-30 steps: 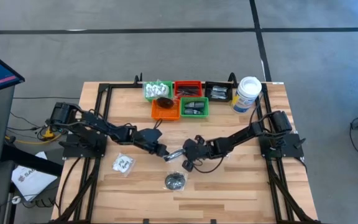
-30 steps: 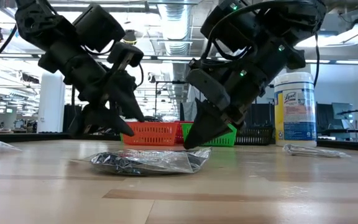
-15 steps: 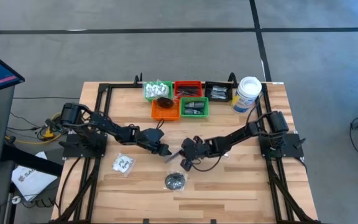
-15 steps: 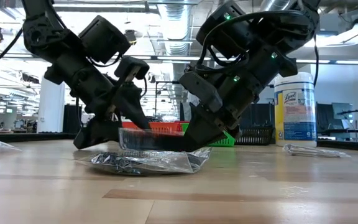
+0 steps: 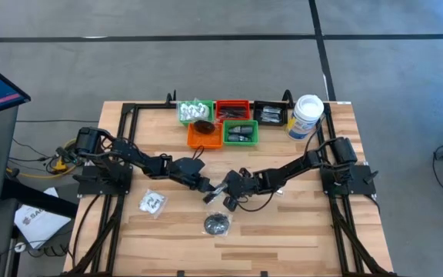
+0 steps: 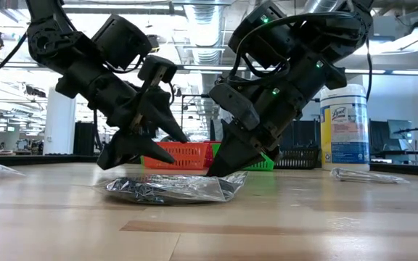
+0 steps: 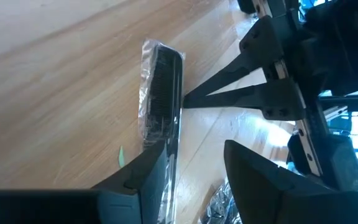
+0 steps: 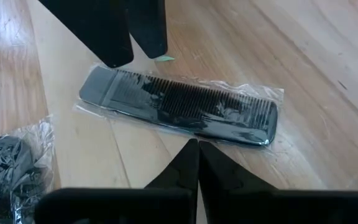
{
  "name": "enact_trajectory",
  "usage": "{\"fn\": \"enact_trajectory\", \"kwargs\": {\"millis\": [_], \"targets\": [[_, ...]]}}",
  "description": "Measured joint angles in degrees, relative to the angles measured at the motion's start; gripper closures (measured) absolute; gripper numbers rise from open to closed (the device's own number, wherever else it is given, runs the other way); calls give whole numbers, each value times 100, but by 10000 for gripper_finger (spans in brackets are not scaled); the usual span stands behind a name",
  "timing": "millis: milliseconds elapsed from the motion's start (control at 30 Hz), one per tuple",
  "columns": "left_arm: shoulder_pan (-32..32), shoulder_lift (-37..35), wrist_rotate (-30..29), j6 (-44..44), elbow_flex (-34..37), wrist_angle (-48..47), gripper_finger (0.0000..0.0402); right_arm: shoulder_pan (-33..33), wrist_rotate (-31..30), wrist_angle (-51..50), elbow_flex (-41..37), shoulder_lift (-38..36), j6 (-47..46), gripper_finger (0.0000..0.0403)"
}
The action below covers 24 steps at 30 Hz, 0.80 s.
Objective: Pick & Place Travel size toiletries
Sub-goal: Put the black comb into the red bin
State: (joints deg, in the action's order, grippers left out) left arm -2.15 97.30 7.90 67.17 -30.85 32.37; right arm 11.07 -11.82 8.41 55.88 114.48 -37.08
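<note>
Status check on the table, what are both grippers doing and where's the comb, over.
Left gripper open at one end of the wrapped comb. Right gripper shut, tips beside it. Comb flat on the table, unheld. Bagged black item close by.

Comb (image 8: 179, 113): hemmed between left gripper (image 5: 206, 189) and right gripper (image 5: 223, 190).
Front table (image 5: 298, 227): open, save a few packets (image 5: 216, 224).

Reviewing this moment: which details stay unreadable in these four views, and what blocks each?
- Wrapped comb: hidden behind the bagged black item in the low view.
- Left pincer touching the comb or not: left wrist view, its own finger overlaps the wrapper.
- Contents of the far trays: high view, too small.
- Canister label wording: low view, too small.
</note>
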Motion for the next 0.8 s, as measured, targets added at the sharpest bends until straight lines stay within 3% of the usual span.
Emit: {"fn": "enact_trajectory", "kwargs": {"millis": [800], "targets": [[105,-2,-13,-67,-2,-63,244,-1,-289,142,8,-205,428,403]]}}
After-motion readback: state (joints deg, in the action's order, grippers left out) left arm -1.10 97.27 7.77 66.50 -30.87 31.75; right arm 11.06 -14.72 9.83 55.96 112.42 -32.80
